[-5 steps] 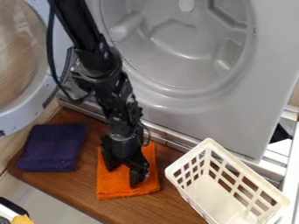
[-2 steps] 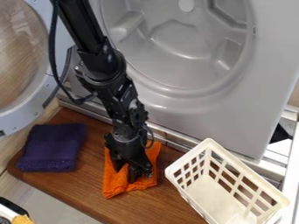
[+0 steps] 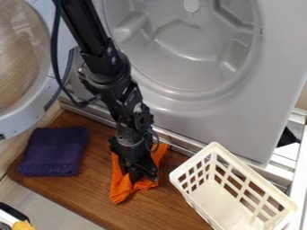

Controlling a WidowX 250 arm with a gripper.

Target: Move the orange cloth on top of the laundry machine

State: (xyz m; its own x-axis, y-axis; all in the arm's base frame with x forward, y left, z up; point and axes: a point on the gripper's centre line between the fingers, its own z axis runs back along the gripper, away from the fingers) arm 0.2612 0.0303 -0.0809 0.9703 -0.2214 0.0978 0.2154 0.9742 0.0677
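Orange cloth [image 3: 121,187] — bunched, creased.

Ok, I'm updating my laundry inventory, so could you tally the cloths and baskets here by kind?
Cloths: 2 (orange cloth, dark purple cloth)
Baskets: 1 (cream basket)
Total: 3

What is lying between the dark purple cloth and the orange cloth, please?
Only bare brown wood lies between the purple cloth and the orange cloth, as the camera view shows.
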